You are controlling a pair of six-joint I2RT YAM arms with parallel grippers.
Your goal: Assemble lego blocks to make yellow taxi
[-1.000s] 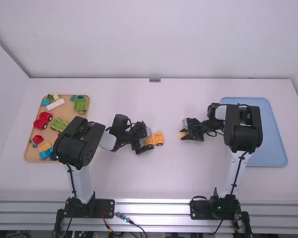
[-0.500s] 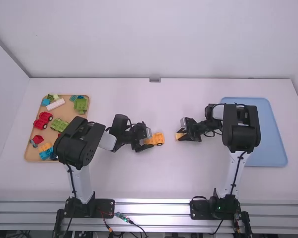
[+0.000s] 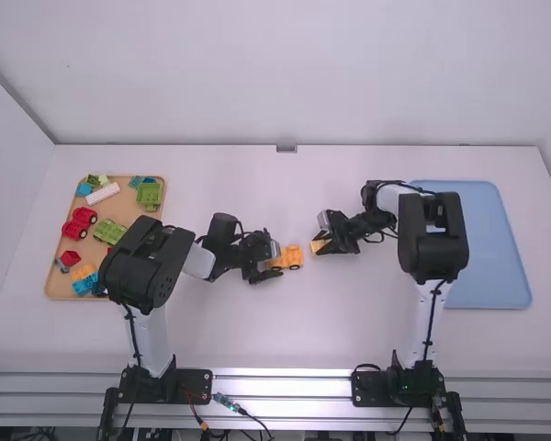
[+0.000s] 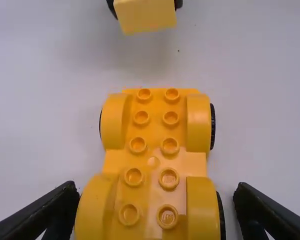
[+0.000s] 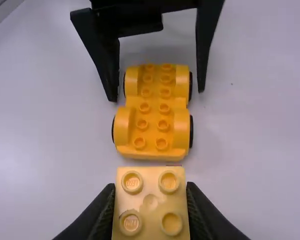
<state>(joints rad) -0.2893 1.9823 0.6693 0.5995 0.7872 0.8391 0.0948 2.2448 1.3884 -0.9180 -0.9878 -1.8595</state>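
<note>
R pincer (image 3: 321,245): moved in twd car base (image 3: 291,257), closed on pale yellow block (image 5: 150,202).
L pincer (image 3: 276,261): open, a finger each side of base, gaps both sides.
Block: nr base, apart.
Desk (image 3: 294,322): white surface far & near side of base; wood tray (image 3: 53,291) nr L edge, blue tray (image 3: 496,276) nr R.

Left gripper (image 3: 272,261) at yellow car base (image 3: 291,256), mid-view. Pale yellow block (image 3: 318,246) in right gripper (image 3: 322,245), near base. Wooden tray (image 3: 51,290) with mixed blocks (image 3: 149,195), left; blue tray (image 3: 496,276), right.
</note>
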